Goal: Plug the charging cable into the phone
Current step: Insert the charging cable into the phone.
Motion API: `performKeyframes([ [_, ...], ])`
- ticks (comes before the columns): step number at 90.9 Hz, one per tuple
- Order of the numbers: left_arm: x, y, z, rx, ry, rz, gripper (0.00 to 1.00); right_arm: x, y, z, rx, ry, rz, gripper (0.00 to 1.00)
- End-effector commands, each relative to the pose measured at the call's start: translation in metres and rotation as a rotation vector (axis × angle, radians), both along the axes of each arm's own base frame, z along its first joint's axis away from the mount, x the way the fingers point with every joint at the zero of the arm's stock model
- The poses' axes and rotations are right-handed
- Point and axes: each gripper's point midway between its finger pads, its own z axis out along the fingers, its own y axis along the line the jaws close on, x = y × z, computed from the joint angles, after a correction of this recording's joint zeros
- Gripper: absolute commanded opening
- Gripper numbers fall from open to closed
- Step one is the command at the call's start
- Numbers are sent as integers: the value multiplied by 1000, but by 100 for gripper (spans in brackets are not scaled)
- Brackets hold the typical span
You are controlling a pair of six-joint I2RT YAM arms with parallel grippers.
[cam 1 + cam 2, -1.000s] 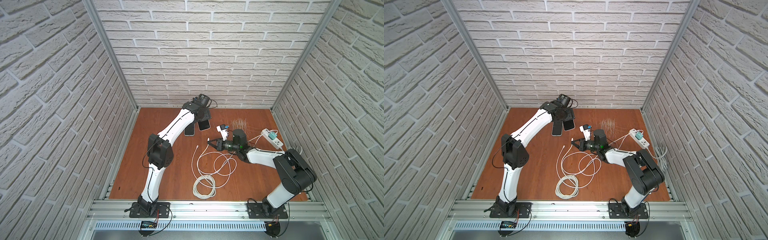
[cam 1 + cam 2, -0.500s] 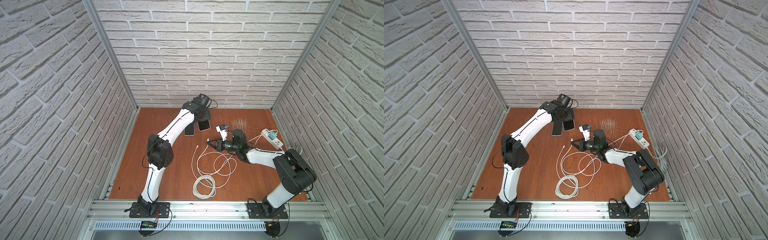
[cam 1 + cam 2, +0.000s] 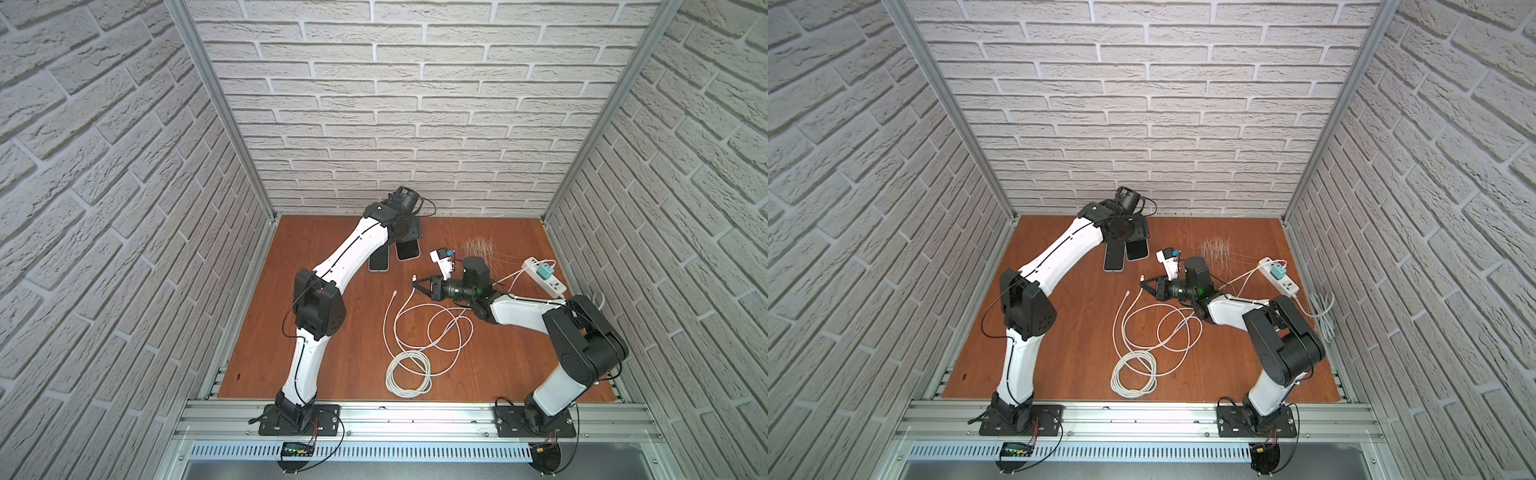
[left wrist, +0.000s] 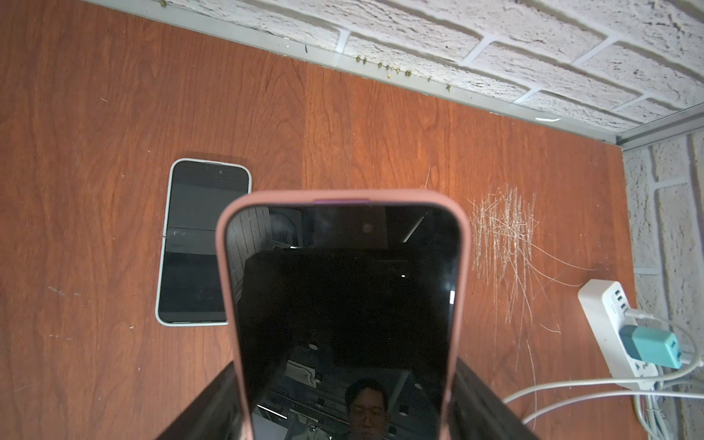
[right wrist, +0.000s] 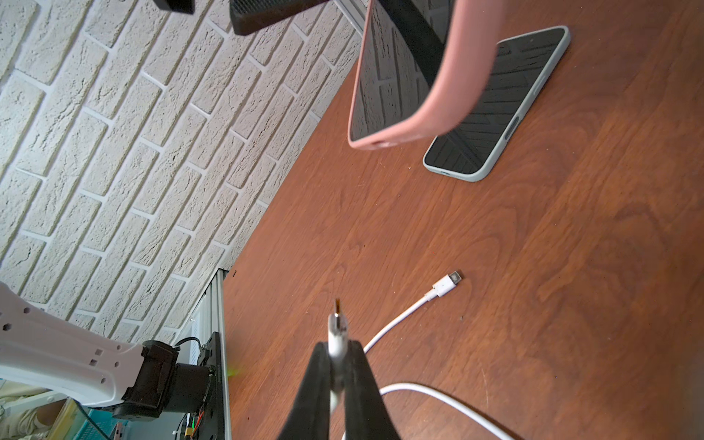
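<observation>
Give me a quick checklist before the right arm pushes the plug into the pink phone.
1. Right gripper clamps the cable plug, tip exposed: ok.
2. Left gripper holds the pink phone off the table: ok.
3. Phone's port visible toward the plug: ok.
4. Plug at the port: not ok, clear gap.
5. Plug fits port type: cannot tell.
6. Cable slack lies loose: ok.
</observation>
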Motion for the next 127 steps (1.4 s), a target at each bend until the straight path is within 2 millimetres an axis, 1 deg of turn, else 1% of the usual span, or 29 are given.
performKeyframes([
  [1,1,-7,46,-50,-113,-27,40,2,9,16,26,-57,31,3],
  [29,-3,-10,42,-46,-103,-56,40,16,16,14,14,-74,34,3],
  [37,-4,-12,43,-48,-102,-68,40,16,18,14,16,-75,41,3],
  [46,-6,-14,43,-45,-102,-79,40,19,17,14,11,-83,32,3],
  [51,-6,-15,43,-47,-103,-83,40,23,16,12,11,-76,26,3],
  [64,-8,-15,42,-42,-100,-92,40,33,14,15,45,-65,16,3],
  [127,-9,-16,33,-32,-84,-102,40,43,4,22,71,-86,-15,3],
])
